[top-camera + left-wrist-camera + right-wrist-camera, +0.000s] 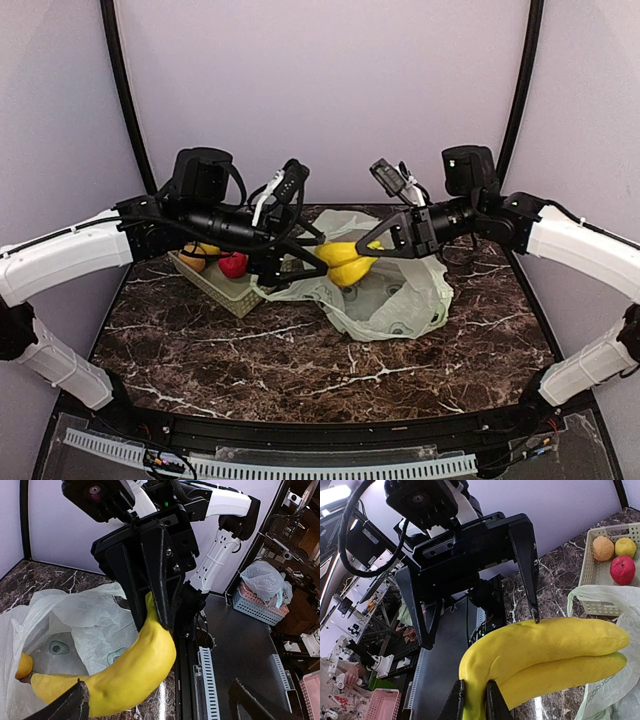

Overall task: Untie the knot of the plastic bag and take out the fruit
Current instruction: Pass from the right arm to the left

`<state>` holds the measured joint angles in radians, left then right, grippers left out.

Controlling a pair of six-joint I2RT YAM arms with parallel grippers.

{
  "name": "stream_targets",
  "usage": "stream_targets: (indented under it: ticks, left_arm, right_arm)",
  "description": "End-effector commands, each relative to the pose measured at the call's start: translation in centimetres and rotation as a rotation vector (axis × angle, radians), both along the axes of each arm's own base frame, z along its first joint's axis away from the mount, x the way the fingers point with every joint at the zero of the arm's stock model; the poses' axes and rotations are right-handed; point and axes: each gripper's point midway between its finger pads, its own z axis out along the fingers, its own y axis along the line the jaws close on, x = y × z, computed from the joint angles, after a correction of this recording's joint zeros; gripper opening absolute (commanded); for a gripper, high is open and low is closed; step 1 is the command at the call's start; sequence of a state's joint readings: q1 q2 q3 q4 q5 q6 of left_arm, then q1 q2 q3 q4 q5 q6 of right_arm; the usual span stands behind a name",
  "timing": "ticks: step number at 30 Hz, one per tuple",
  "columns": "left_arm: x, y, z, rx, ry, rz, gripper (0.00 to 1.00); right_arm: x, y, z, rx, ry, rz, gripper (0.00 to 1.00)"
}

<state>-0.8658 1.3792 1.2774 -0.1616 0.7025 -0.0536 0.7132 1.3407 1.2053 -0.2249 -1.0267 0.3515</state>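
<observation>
**Yellow curved bananas (545,650) held in your right tool (474,699)**

Your right tool pinches narrow on the bananas' stem end, above the thin translucent pale green plastic bag (400,300). Your left tool (481,632) stands wide, one fingertip touching the bananas' top. The bag lies open on the dark veined marble table (300,350), beside a pale perforated plastic basket (587,575) holding a red round apple (622,570). Lilac walls enclose the table. The bag's print is too blurred to read.

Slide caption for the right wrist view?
Right hand grips the bananas by one end above the plastic bag; left hand open around them.
</observation>
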Motion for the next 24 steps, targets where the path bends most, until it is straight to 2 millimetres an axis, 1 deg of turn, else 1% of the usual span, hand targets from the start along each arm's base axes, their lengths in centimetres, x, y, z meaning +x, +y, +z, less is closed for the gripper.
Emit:
stream_targets:
  ticks: [1, 6, 9, 11, 13, 14, 15, 17, 21, 24]
  left_arm:
    - [-1.9, -0.5, -0.7, 0.023, 0.026, -0.112, 0.97]
    - [-1.4, -1.0, -1.5, 0.052, 0.0, -0.1, 0.98]
    - [-1.6, -1.3, -1.9, 0.063, 0.004, -0.116, 0.97]
    - [-1.8, -1.6, -2.4, 0.075, 0.008, -0.128, 0.95]
    - [-1.9, -1.7, -2.6, 0.082, 0.012, -0.137, 0.88]
    - [-2.0, -1.8, -2.7, 0.08, 0.016, -0.143, 0.83]
    - [-2.1, -1.9, -2.6, 0.078, 0.02, -0.149, 0.81]
    - [-2.4, -2.1, -2.7, 0.072, 0.03, -0.166, 0.72]
    - [-2.8, -2.4, -3.0, 0.072, 0.048, -0.187, 0.6]
    - [-3.0, -2.5, -3.1, 0.071, 0.057, -0.198, 0.52]
  right_arm:
    - [-0.7, 0.0, 1.0, 0.034, -0.015, 0.053, 0.0]
    - [-1.4, 0.3, 0.6, 0.028, 0.003, 0.089, 0.0]
    - [-1.6, 0.4, 0.6, 0.029, 0.003, 0.097, 0.0]
    - [-1.6, 0.5, 0.6, 0.03, 0.001, 0.101, 0.0]
    - [-1.5, 0.6, 0.5, 0.028, 0.008, 0.106, 0.0]
    - [-1.5, 0.6, 0.4, 0.026, 0.011, 0.107, 0.0]
    - [-1.4, 0.7, 0.2, 0.022, 0.013, 0.104, 0.0]
    - [-0.9, 0.9, -0.2, 0.008, 0.014, 0.081, 0.0]
    - [-0.7, 1.1, -0.5, 0.001, 0.014, 0.074, 0.0]
    - [-0.5, 1.1, -0.7, -0.003, 0.015, 0.067, 0.0]
